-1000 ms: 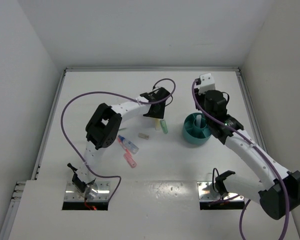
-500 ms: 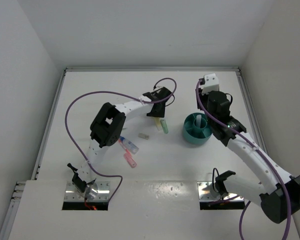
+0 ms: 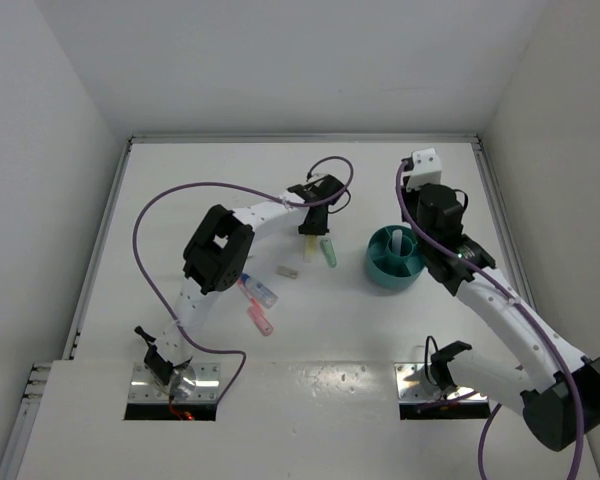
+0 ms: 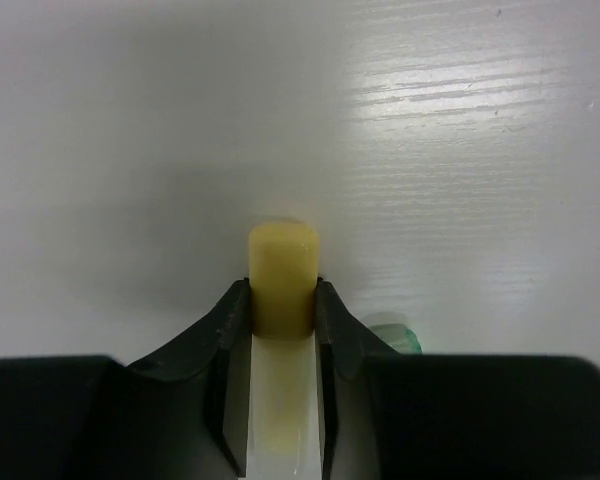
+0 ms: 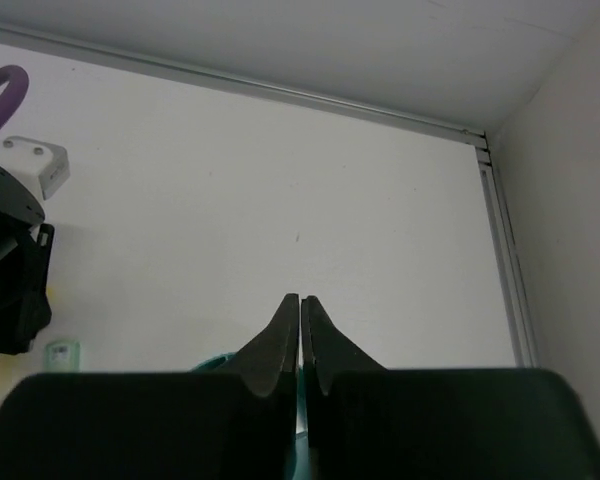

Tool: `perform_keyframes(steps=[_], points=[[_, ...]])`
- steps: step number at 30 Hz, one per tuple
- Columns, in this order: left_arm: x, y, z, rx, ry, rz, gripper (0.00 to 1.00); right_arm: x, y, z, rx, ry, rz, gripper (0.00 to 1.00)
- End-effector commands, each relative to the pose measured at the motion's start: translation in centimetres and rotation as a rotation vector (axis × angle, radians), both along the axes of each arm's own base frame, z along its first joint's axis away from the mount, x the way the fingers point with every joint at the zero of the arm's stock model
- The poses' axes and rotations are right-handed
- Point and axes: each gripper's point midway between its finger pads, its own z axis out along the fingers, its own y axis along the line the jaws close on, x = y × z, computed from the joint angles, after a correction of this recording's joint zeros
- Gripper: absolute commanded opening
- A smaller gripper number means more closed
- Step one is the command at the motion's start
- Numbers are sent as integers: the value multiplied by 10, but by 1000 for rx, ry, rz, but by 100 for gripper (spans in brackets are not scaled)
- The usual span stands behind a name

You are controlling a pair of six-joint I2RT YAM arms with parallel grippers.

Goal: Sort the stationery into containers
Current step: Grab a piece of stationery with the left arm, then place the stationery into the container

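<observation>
Yellow marker point(image 4: 283, 262) gripped; carrying it to the teal tub point(image 3: 378, 270) is next.
My left end effector point(image 4: 281, 298) clenches the yellow marker left of the teal tub; my right end effector point(image 5: 300, 322) hovers high by the tub, pinched shut, empty.

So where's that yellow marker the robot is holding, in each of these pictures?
Top external: the yellow marker is near the centre, pinched in the left end effector, left of the teal tub.
Left wrist: dead centre, between the fingers.
Right wrist: not clearly visible; the dark arm at the left edge covers it.
Shared landmark: the green marker, close beside it in every view.
</observation>
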Motion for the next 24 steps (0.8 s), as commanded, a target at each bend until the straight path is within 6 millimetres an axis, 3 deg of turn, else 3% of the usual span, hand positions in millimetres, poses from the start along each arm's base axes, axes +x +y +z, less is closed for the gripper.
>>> perform_keyframes(steps=[1,3,4,5,6,7,8,9,10,11,12,13,14,15,16,17,19,23,24], points=[[4,-1,28,-31,-33,6,11,-1,-6,16,32,-65,-33,0],[9,-18,65,-88,-122,-57,0,0,-13,13,7,-81,-64,2],[8,-17,96,-125,-183,-72,0,1,-19,18,-9,-98,-93,13],[6,-35,122,-186,-258,-105,0,1,-22,18,-14,-112,-107,25],[4,-40,142,-207,-314,-142,0,3,-23,11,-33,-98,-114,41],[-4,-41,147,-225,-335,-168,0,3,-23,11,-42,-97,-112,44],[-9,-42,180,-280,-399,-174,0,3,-23,11,-42,-97,-112,44],[-12,-53,199,-343,-451,-194,0,3,-23,9,-42,-99,-113,44],[-18,-52,199,-355,-458,-219,0,3,-21,8,-39,-98,-101,44],[-27,-62,232,-430,-534,-253,0,3,-21,6,-39,-99,-101,43],[-35,-61,231,-443,-519,-276,0,3,-21,6,-39,-99,-101,43],[-40,-74,251,-518,-587,-315,0,3,-23,13,-28,-124,-112,35],[-49,-75,240,-542,-575,-349,0,1,-24,9,-35,-126,-111,30],[-57,-85,267,-622,-656,-397,0,2,-24,13,-37,-155,-110,23],[-62,-88,270,-659,-676,-424,0,-1,-29,18,-28,-178,-137,0],[-71,-93,256,-685,-656,-473,0,-1,-31,17,-35,-184,-145,0],[-77,-100,283,-795,-753,-518,0,-5,-35,22,-34,-206,-155,0],[-83,-116,297,-934,-786,-559,0,-9,-46,30,-19,-261,-203,0],[-87,-128,290,-952,-777,-597,0,-12,-52,38,-25,-287,-235,0]])
